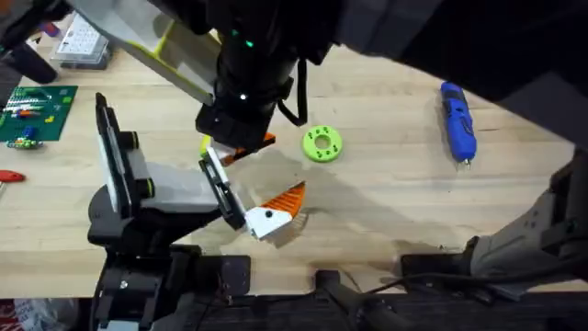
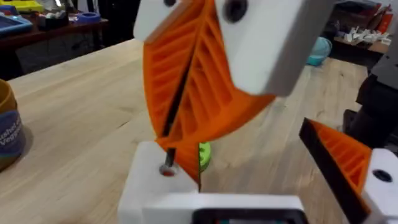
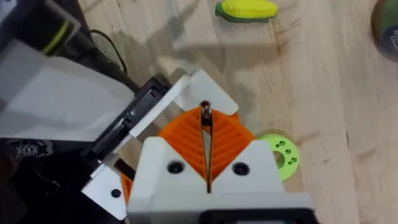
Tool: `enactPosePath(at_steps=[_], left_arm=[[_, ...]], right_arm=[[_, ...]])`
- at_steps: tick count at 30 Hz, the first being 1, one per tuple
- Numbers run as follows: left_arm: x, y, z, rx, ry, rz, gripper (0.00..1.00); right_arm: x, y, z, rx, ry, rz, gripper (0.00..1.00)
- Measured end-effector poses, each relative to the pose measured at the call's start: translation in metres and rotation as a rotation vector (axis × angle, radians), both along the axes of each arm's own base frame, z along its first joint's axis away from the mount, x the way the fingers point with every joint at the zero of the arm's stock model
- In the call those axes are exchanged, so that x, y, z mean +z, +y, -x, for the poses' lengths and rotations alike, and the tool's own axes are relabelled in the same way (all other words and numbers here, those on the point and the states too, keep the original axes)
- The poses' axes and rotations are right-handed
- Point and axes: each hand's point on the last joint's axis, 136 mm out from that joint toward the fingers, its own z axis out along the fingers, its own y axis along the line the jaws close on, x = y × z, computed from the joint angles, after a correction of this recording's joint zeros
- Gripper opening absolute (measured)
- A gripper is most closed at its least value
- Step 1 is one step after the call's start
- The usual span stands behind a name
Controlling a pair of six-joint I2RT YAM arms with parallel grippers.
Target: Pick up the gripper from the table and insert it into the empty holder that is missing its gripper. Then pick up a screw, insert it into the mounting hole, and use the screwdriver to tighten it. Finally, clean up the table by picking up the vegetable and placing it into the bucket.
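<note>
My right gripper (image 3: pixel 205 121) is shut on a thin dark screw (image 3: pixel 204 112) and holds it upright. The screw (image 2: pixel 168 163) has its tip at a hole in a white block (image 3: pixel 199 93) on the holder's (image 1: pixel 156 188) black rail. Whether it has entered the hole, I cannot tell. At the rail's other end sits the gripper (image 1: pixel 276 207), a white block with an orange ribbed finger. My left gripper (image 2: pixel 249 134) is open, its fingers far apart. The blue screwdriver (image 1: pixel 457 119) lies at the far right of the table (image 1: pixel 386 202). The vegetable, a corn cob (image 3: pixel 245 9), lies beyond the holder.
A lime-green ring (image 1: pixel 322 143) lies just right of the right gripper (image 1: pixel 237 138). A bucket (image 2: pixel 9 124) stands at the edge of the left wrist view. A green circuit board (image 1: pixel 37 110) and a grey box (image 1: pixel 83 41) sit at the far left.
</note>
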Motion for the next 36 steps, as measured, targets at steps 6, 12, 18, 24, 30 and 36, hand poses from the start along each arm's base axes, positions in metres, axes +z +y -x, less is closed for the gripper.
enactPosePath(at_steps=[6,12,18,24,30,36], left_arm=[[0.0,0.0,0.0,0.0,0.0,0.0,0.986],[-0.0001,0.0,0.0,0.0,0.0,0.0,0.986],[-0.0002,0.0,0.0,0.0,0.0,0.0,0.986],[-0.0001,0.0,0.0,0.0,0.0,0.0,0.986],[-0.0001,0.0,0.0,0.0,0.0,0.0,0.986],[0.0,0.0,0.0,0.0,0.0,0.0,0.986]], right_arm=[[0.0,0.0,0.0,0.0,0.0,0.0,0.01],[-0.0015,-0.0004,0.0003,0.0,0.002,0.003,0.01],[-0.0039,-0.0011,0.0007,0.0,0.005,0.009,0.01],[-0.0038,-0.0006,0.0004,0.0,0.004,0.007,0.01],[-0.0037,-0.0002,0.0002,0.0,0.003,0.006,0.01],[-0.0037,0.0,0.0001,0.0,0.003,0.005,0.01]])
